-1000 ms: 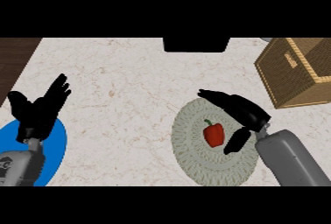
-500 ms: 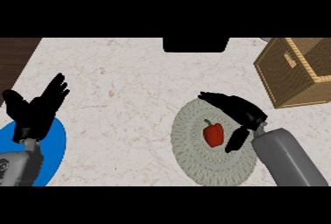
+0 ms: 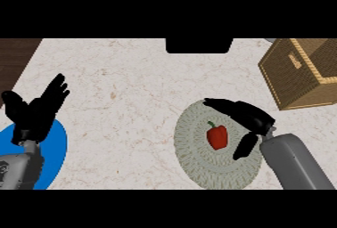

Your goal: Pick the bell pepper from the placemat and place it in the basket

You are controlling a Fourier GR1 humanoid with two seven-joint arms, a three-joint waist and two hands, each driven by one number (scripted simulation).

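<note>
Head view: a red bell pepper (image 3: 217, 136) lies on a round placemat (image 3: 197, 167). The right hand (image 3: 248, 116) arches beside it, fingers (image 3: 245, 147) released (not yet grasping). Next, closing around it, then carrying to the basket (image 3: 297, 89). The left hand (image 3: 36, 113) rests open.

1. One red bell pepper with a green stem (image 3: 217, 136) is counted.
2. One round grey woven placemat (image 3: 197, 169) is seen.
3. One square tan wicker basket (image 3: 289, 84) is seen.
4. One round blue plate (image 3: 56, 147) is counted.
5. Two black hands are counted: left hand (image 3: 36, 113), right hand (image 3: 250, 116).
</note>
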